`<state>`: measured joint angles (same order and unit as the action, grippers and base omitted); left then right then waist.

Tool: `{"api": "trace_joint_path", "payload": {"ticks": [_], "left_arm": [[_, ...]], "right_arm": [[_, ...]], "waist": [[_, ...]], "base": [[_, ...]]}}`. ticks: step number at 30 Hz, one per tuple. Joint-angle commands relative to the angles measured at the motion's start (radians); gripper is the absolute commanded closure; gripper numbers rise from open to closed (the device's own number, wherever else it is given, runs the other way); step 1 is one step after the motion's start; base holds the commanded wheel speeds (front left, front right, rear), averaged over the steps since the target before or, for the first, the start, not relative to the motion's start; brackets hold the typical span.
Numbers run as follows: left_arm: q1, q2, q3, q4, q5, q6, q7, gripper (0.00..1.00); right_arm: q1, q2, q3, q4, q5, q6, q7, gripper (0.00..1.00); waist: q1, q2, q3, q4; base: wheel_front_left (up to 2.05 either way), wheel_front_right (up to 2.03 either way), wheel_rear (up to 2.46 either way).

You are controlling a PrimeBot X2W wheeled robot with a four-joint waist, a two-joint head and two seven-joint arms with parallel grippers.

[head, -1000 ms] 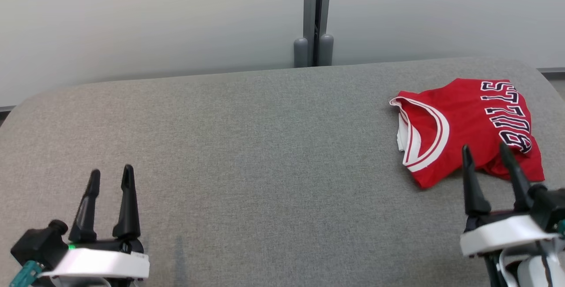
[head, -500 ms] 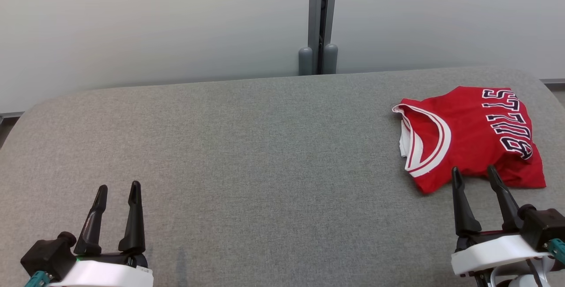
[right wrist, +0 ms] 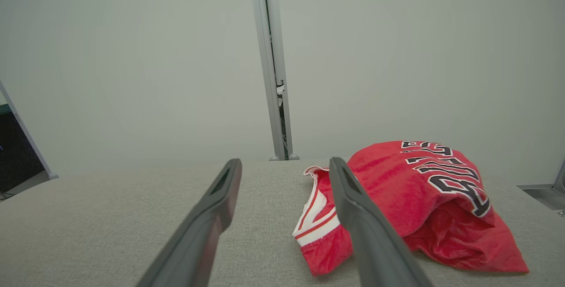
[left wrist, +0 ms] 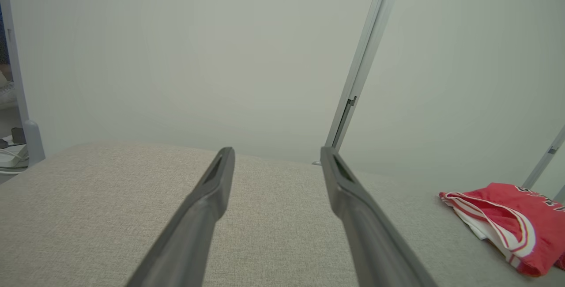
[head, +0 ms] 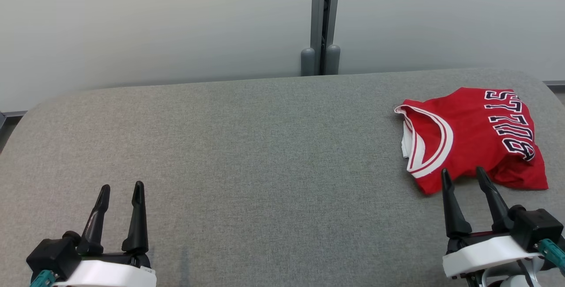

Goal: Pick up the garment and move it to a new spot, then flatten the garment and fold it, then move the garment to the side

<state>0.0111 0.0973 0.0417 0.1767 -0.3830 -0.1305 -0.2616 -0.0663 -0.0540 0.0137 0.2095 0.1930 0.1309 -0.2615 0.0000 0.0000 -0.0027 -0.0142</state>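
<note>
Jersey: red, crumpled, lettering up; we see it just beyond the fingertips of the right gripper, a little to their right.
Right gripper: released, fingers spread, holding nothing, low over the cushion.
Left gripper: released as well, empty; jersey well apart, far off to its right.
Cushion: grey fabric under right gripper and left gripper alike.

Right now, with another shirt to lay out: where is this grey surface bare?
Bare: the wide grey surface from the left gripper across to the red jersey, back to the wall. Crowded: the right end, where the jersey lies beyond the right gripper.
</note>
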Motion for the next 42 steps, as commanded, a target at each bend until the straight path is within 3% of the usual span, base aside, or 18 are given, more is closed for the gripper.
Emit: {"api": "trace_joint_path", "payload": {"ticks": [1, 21, 22, 26, 42], "left_arm": [[-0.016, 0.005, -0.003, 0.002, 0.009, -0.001, -0.004, 0.00], [-0.023, 0.005, -0.026, 0.035, 0.010, -0.001, -0.004, 0.00], [-0.011, 0.001, -0.028, 0.035, 0.011, 0.000, 0.000, 1.00], [0.017, -0.018, -0.031, 0.071, 0.012, 0.000, 0.006, 1.00], [-0.015, -0.024, -0.008, 0.069, -0.249, 0.000, 0.085, 1.00]], "right_arm": [[-0.001, -0.001, 0.009, 0.003, 0.010, 0.000, -0.004, 0.00], [-0.023, -0.001, 0.055, 0.020, 0.028, 0.000, -0.005, 0.00], [-0.012, 0.002, 0.057, 0.021, 0.022, 0.000, 0.000, 1.00], [0.019, 0.012, 0.061, 0.055, 0.022, 0.000, 0.003, 1.00], [0.005, 0.005, 0.028, 0.049, 0.322, 0.000, 0.076, 1.00]], "waist": [[0.0000, 0.0000, 0.000, -0.001], [0.0000, 0.0000, 0.007, 0.001], [0.0000, 0.0000, 0.007, 0.001], [0.0000, 0.0000, 0.007, 0.001], [0.0000, 0.0000, 0.007, 0.003]], "base": [[0.00, 0.00, 0.00], [0.00, 0.00, 0.00], [0.00, 0.00, 0.00], [0.00, 0.00, 0.00], [0.00, 0.00, 0.00]]}}
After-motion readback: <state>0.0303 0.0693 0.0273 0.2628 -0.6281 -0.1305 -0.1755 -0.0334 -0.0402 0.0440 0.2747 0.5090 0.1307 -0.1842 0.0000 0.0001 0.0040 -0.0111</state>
